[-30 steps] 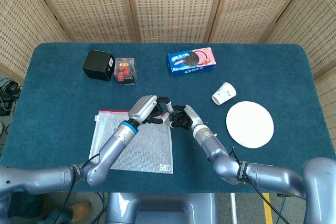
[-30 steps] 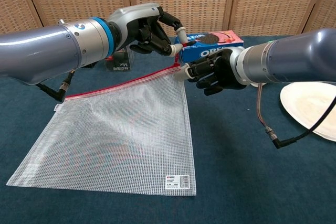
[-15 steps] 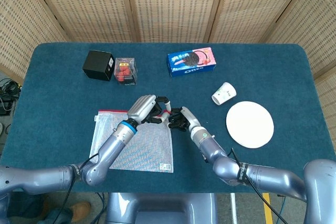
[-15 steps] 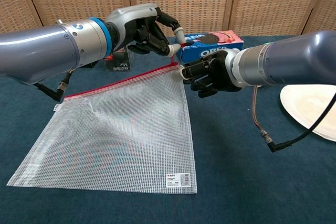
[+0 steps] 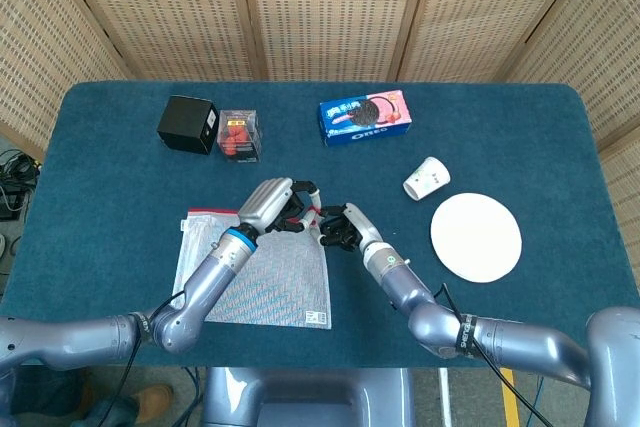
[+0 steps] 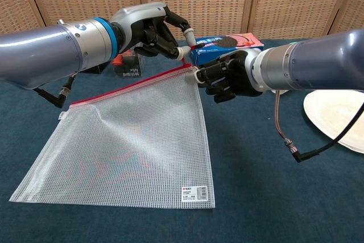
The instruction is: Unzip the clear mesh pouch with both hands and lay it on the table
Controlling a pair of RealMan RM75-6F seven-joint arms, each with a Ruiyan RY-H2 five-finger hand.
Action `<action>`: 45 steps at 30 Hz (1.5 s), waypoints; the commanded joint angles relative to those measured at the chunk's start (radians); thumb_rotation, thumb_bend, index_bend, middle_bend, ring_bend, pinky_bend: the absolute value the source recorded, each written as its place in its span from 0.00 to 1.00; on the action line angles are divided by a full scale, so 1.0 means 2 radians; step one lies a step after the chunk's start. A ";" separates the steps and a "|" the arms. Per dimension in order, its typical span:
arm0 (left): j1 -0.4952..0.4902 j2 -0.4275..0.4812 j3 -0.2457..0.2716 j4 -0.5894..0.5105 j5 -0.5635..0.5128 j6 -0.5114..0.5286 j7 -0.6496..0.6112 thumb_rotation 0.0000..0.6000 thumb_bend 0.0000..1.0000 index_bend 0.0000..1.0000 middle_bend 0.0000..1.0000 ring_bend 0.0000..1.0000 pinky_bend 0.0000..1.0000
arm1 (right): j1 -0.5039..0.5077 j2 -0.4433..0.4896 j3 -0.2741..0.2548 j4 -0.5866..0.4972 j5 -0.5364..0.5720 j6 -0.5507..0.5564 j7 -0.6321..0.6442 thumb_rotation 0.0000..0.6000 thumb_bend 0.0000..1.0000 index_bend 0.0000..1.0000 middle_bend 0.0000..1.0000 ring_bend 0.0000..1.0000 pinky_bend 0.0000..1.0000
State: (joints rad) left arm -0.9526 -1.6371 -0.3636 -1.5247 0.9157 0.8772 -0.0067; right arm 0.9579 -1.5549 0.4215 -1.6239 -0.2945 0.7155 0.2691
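Note:
The clear mesh pouch (image 6: 125, 140) with a red zip edge (image 6: 122, 86) lies mostly flat on the blue table (image 6: 273, 186), its top right corner lifted. My left hand (image 6: 156, 32) pinches the red zip pull at that corner. My right hand (image 6: 224, 78) grips the corner of the pouch just beside it. In the head view the pouch (image 5: 270, 282) sits left of centre, with the left hand (image 5: 275, 207) and right hand (image 5: 340, 230) meeting at its upper right corner.
At the back stand an Oreo box (image 5: 365, 117), a black box (image 5: 188, 124) and a clear box with red contents (image 5: 239, 134). A paper cup (image 5: 426, 178) lies on its side near a white plate (image 5: 476, 237) on the right.
My left hand has shifted slightly left with the pouch corner still held. The pouch body has barely moved.

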 commanded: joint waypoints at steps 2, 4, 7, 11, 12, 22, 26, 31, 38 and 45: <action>0.003 0.005 0.003 0.001 -0.003 0.000 0.003 1.00 0.63 0.83 1.00 0.97 1.00 | -0.010 0.003 0.008 -0.002 -0.010 -0.001 0.010 1.00 0.83 0.74 0.90 0.90 1.00; 0.005 0.009 0.003 0.002 -0.007 -0.002 0.002 1.00 0.64 0.83 1.00 0.97 1.00 | -0.017 0.005 0.012 -0.004 -0.016 -0.001 0.016 1.00 0.83 0.74 0.90 0.90 1.00; 0.008 0.012 0.002 0.003 -0.009 -0.003 -0.003 1.00 0.64 0.83 1.00 0.97 1.00 | -0.020 0.010 0.015 -0.008 -0.020 -0.002 0.018 1.00 0.83 0.74 0.90 0.90 1.00; 0.012 0.016 0.001 0.007 -0.012 -0.008 -0.013 1.00 0.64 0.83 1.00 0.97 1.00 | -0.024 0.019 0.021 -0.014 -0.022 -0.007 0.021 1.00 0.83 0.75 0.90 0.90 1.00; 0.013 0.017 0.001 0.009 -0.013 -0.009 -0.016 1.00 0.64 0.83 1.00 0.97 1.00 | -0.025 0.021 0.023 -0.015 -0.022 -0.008 0.023 1.00 0.84 0.75 0.90 0.90 1.00; 0.022 0.023 0.002 0.034 -0.010 -0.018 -0.034 1.00 0.64 0.83 1.00 0.97 1.00 | -0.036 0.045 0.037 -0.025 -0.023 -0.027 0.040 1.00 0.84 0.76 0.90 0.90 1.00; 0.023 0.023 0.003 0.042 -0.011 -0.022 -0.039 1.00 0.64 0.83 1.00 0.98 1.00 | -0.039 0.050 0.041 -0.028 -0.025 -0.032 0.047 1.00 0.84 0.76 0.90 0.90 1.00; 0.028 0.025 0.004 0.059 -0.014 -0.029 -0.048 1.00 0.64 0.83 1.00 0.97 1.00 | -0.043 0.061 0.049 -0.034 -0.029 -0.036 0.056 1.00 0.84 0.76 0.90 0.90 1.00; 0.042 0.039 0.004 0.080 -0.013 -0.036 -0.066 1.00 0.64 0.83 1.00 0.97 1.00 | -0.050 0.081 0.058 -0.044 -0.032 -0.038 0.069 1.00 0.84 0.76 0.90 0.90 1.00; 0.061 0.057 0.011 0.110 -0.018 -0.047 -0.082 1.00 0.64 0.83 1.00 0.98 1.00 | -0.059 0.103 0.056 -0.046 -0.031 -0.037 0.073 1.00 0.84 0.76 0.90 0.90 1.00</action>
State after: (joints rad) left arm -0.8421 -1.5341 -0.3472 -1.3211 0.8862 0.7920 -0.1611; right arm 0.8447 -1.3577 0.5370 -1.7164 -0.3585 0.6403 0.4155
